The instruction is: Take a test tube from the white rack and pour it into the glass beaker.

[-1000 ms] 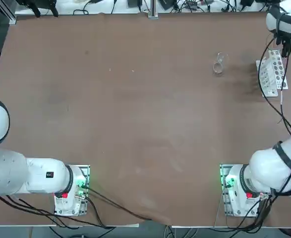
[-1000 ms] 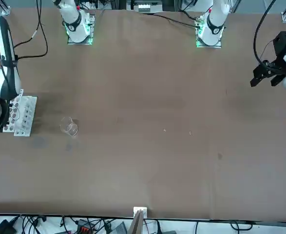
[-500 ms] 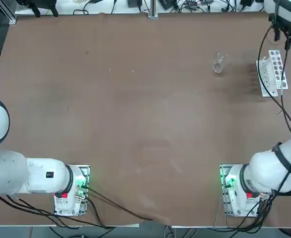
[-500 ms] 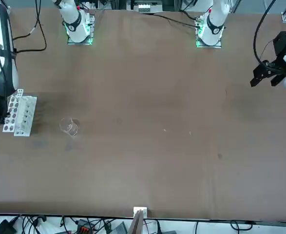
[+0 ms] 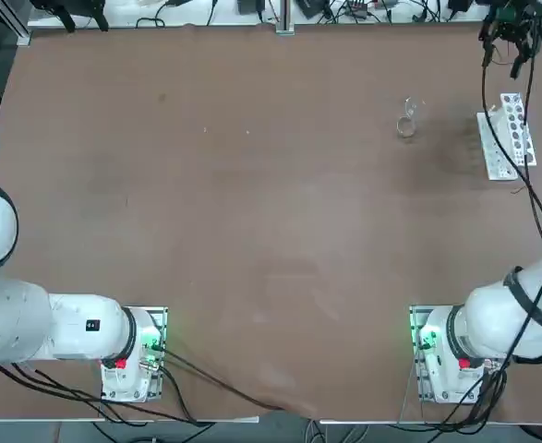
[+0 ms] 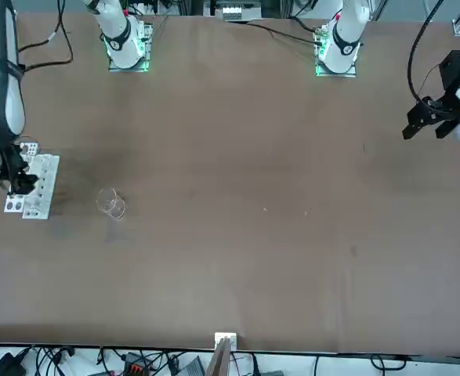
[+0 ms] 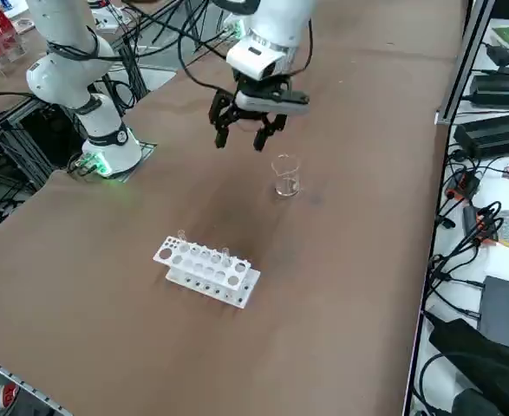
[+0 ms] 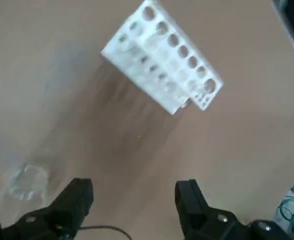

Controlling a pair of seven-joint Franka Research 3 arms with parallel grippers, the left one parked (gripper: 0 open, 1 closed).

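I have lifted my gripper (image 7: 244,133) off the white rack (image 7: 206,271), fingers spread wide and empty, now to the side of it; a test tube (image 7: 225,255) stands in the rack, the glass beaker (image 7: 285,176) nearby on the counter (image 7: 341,277).

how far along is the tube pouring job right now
It looks done. The right gripper is raised above the table, fingers open and empty, so nothing is in hand. The white rack stands on the table away from it, the glass beaker upright nearby. Only moving the arm away remains.
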